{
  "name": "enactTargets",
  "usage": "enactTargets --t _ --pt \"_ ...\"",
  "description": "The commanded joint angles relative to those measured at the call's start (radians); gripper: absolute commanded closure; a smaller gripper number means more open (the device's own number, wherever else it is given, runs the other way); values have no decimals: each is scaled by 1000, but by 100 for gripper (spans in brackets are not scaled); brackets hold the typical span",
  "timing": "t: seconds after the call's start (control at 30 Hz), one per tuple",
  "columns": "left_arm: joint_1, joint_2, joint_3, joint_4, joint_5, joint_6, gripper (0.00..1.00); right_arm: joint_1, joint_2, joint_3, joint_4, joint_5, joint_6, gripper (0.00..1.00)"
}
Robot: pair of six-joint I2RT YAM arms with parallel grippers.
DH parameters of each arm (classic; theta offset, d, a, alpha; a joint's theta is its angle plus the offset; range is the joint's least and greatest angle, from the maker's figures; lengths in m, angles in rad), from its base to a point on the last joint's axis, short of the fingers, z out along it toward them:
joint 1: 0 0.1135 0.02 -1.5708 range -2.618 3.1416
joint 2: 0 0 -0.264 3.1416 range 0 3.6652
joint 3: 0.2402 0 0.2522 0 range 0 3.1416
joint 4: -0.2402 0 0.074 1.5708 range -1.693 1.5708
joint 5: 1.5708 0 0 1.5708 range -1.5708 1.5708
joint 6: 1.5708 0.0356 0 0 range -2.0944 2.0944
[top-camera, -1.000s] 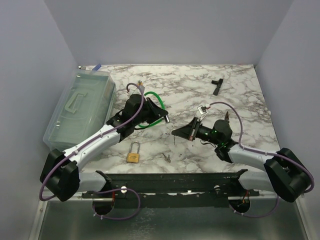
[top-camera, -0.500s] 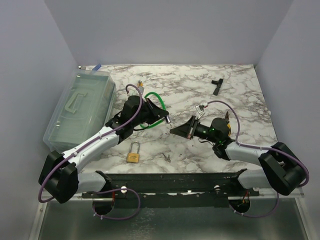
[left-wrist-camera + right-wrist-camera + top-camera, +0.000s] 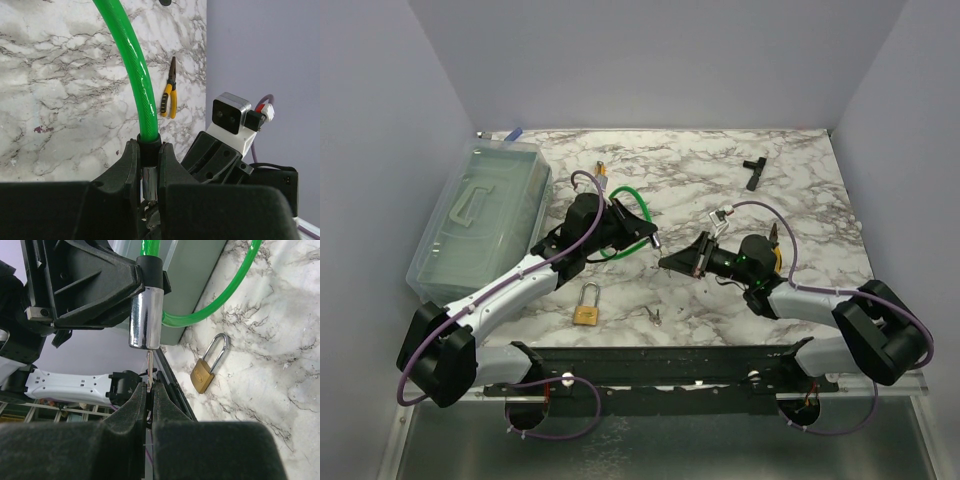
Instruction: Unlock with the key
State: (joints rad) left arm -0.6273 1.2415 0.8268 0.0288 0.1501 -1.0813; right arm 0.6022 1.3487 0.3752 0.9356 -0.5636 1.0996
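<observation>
One key (image 3: 148,366) meets one green cable lock (image 3: 135,75) above the counter (image 3: 800,200).
One clear box (image 3: 480,215) sits far left. The left end effector (image 3: 150,165) is clamped on the lock's black collar. One brass padlock (image 3: 586,308) lies on the counter. The right end effector (image 3: 149,392) pinches the key, tip at the barrel's end. One pair of yellow pliers (image 3: 169,95) lies to the right.

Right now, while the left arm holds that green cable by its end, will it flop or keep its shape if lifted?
Probably springy rather than floppy: the green cable rises from the left fingers in a smooth, self-supporting arc. Its glossy plastic sleeve looks slippery, so gripping the collar by the chrome end seems wiser.
</observation>
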Motion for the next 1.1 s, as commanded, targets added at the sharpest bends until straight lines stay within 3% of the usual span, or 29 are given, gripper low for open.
enactTargets --t 0.0,1.07 --pt "6 -36 0 72 23 0 100 -3 14 31 40 -18 -1 99" --pt "6 -42 -14 83 33 -5 100 -4 6 50 9 3 -13 99"
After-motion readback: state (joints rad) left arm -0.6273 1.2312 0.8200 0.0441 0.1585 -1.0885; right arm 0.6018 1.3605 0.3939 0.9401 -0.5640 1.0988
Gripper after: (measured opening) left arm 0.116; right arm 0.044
